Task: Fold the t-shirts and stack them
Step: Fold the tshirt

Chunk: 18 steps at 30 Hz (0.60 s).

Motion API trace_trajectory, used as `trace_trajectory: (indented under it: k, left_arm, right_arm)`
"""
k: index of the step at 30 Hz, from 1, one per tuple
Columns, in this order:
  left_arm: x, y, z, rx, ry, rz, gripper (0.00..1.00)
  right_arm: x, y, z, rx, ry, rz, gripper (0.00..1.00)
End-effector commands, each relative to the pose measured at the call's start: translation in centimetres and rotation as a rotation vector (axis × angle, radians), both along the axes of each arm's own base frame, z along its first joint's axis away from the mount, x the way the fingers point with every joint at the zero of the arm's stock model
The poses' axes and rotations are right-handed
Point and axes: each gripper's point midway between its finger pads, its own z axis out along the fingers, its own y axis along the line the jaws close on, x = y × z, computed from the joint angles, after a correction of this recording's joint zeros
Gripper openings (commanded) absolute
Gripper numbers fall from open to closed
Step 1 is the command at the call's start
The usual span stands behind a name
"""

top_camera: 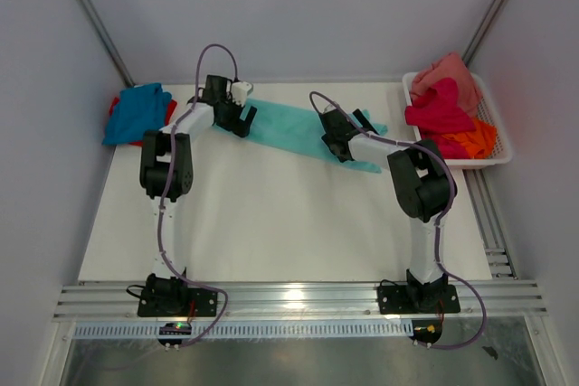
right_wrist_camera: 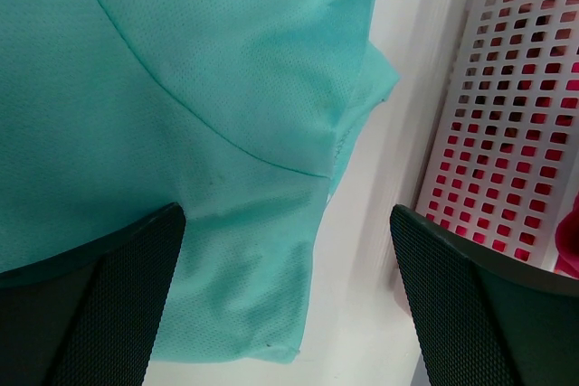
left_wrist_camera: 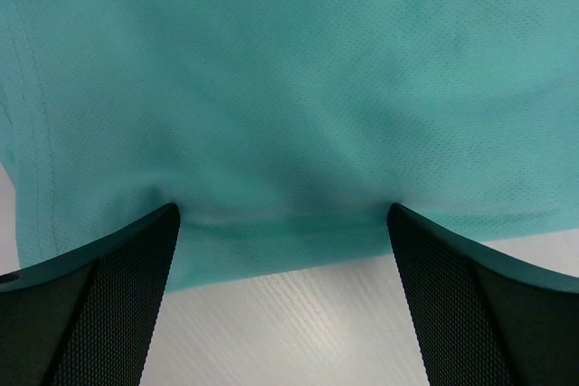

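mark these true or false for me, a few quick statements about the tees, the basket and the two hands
1. The teal tee lies on the table between the two arms. True.
2. The left hand is shut on the teal tee. False: it is open, its jaws standing wide over the tee's edge.
3. The basket holds a magenta tee. True.
4. The blue tee is in the basket. False: it lies at the table's far left, on a red tee.
5. The right hand is open. True.
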Motion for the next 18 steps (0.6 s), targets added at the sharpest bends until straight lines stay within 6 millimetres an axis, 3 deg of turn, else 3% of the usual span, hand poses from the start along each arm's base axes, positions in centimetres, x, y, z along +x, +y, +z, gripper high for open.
trace_trajectory:
  k: [1, 10, 13, 18]
  left_arm:
    - [0.6, -0.7, 1.3, -0.024, -0.020, -0.033, 0.99]
    - [-1.4, -0.8, 2.1, -0.047, 0.043, -0.025, 0.99]
    - [-1.9, -0.7, 3.4, -0.048, 0.026, -0.025, 0.99]
    - [-0.9, -0.9, 8.3, -0.075, -0.092, -0.007, 0.99]
  right_arm:
    - [-0.3, -0.5, -0.1, -0.001, 0.011, -0.035, 0.99]
    - [-1.0, -1.6, 0.1, -0.003, 0.020, -0.055, 0.99]
    - [-1.2, -2.0, 0.3, -0.007, 0.018, -0.056, 0.99]
    - [-1.1, -1.9, 2.6, 0.017, -0.027, -0.047, 0.99]
